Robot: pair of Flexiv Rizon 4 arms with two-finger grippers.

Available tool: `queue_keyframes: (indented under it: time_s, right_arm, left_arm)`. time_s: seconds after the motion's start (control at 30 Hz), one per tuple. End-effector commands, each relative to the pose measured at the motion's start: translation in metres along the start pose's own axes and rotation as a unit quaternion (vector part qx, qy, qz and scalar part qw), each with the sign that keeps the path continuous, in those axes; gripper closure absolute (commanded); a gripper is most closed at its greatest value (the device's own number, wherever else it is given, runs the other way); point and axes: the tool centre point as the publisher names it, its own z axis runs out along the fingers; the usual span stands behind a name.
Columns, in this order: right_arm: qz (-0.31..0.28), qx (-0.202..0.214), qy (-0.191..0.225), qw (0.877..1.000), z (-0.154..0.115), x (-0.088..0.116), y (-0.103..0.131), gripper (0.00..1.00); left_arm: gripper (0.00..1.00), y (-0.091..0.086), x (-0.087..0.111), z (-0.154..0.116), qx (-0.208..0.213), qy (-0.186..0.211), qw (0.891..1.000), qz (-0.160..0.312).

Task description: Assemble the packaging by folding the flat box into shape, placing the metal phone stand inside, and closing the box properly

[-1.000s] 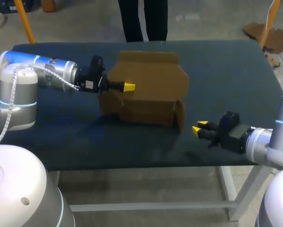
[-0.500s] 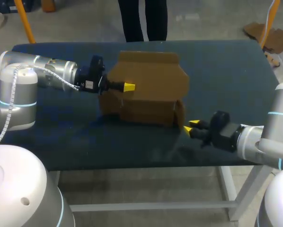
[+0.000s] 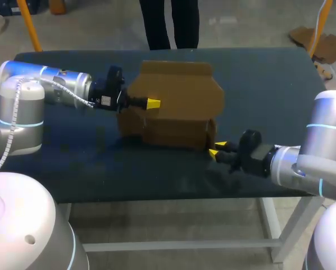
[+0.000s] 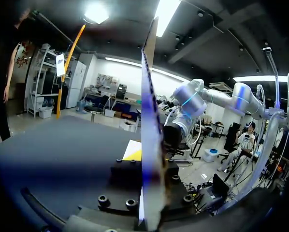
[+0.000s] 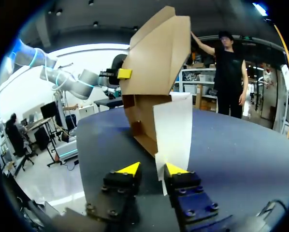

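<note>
Box (image 3: 176,104) of brown cardboard, only partly folded, stands near the middle of my dark table (image 3: 269,90), a little toward the far edge. Its big upper panel (image 3: 179,93) is tilted up over a lower body that is open on the side facing my right arm. From the head view my left gripper (image 3: 153,103) comes in from the left, level with that panel, one yellow tip lying against the panel's near face. The left wrist view shows the same panel edge-on, rising straight up out of the middle of the gripper. One yellow tip (image 4: 134,153) shows on one side of it and the other is hidden behind the card. The finger blocks sit tight on either side, so I read this pincer as clamped on the box's panel. My right gripper (image 3: 217,149) sits low over the table at the box's near right corner, just beside a small side flap (image 3: 212,134) that sticks out there. In the right wrist view that flap stands upright between the two yellow tips, close against one finger with a clear gap to the other, so this pincer is parted, not gripping. Beyond the flap the box's open brown interior shows, with the raised panel above it and my left gripper's yellow tip against that panel.
</note>
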Motion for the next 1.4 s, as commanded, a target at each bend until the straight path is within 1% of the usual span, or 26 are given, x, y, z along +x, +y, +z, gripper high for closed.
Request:
queue_keyframes:
  time_s: [0.03, 0.27, 0.47, 0.6, 0.67, 0.7, 0.77, 0.9, 0.97, 1.0, 1.13, 1.4]
  right_arm:
    - [-0.002, 0.005, -0.006, 1.000, 0.010, 0.003, 0.004, 0.65]
    - [-0.002, 0.008, -0.041, 0.999, -0.002, 0.002, 0.004, 0.64]
    - [-0.005, 0.009, -0.058, 0.998, -0.012, 0.002, 0.003, 0.62]
    - [-0.006, 0.011, -0.067, 0.998, -0.014, -0.004, 0.001, 0.60]
    - [-0.008, 0.009, -0.090, 0.996, -0.014, -0.009, 0.000, 0.58]
    - [-0.013, 0.010, -0.109, 0.994, -0.014, -0.012, -0.001, 0.58]
    - [-0.012, 0.002, -0.121, 0.993, -0.013, -0.014, -0.002, 0.58]
    - [-0.021, -0.006, -0.160, 0.987, -0.007, -0.018, -0.004, 0.58]
    - [-0.017, -0.015, -0.156, 0.987, -0.003, -0.020, -0.003, 0.58]
    - [-0.018, -0.015, -0.163, 0.986, -0.001, -0.021, -0.003, 0.57]
    - [-0.018, -0.018, -0.165, 0.986, 0.009, -0.021, -0.003, 0.58]
    - [-0.014, -0.021, -0.162, 0.987, 0.015, -0.022, -0.002, 0.59]
  left_arm:
    - [1.00, 0.004, -0.001, 0.000, 0.000, 0.002, 1.000, 0.000]
    - [1.00, 0.004, -0.001, 0.000, 0.000, 0.002, 1.000, 0.000]
    - [1.00, 0.004, -0.001, 0.000, 0.000, 0.002, 1.000, 0.000]
    - [1.00, 0.004, -0.001, 0.000, 0.000, 0.002, 1.000, 0.000]
    - [1.00, 0.004, -0.001, 0.000, 0.000, 0.002, 1.000, 0.000]
    - [1.00, 0.004, -0.001, 0.000, 0.000, 0.002, 1.000, 0.000]
    - [1.00, 0.004, -0.001, 0.000, 0.000, 0.002, 1.000, 0.000]
    - [1.00, 0.004, -0.001, 0.000, 0.000, 0.002, 1.000, 0.000]
    - [1.00, 0.004, -0.001, 0.000, 0.000, 0.002, 1.000, 0.000]
    - [1.00, 0.004, -0.001, 0.000, 0.000, 0.002, 1.000, 0.000]
    - [1.00, 0.004, -0.001, 0.000, 0.000, 0.002, 1.000, 0.000]
    - [1.00, 0.004, -0.001, 0.000, 0.000, 0.002, 1.000, 0.000]
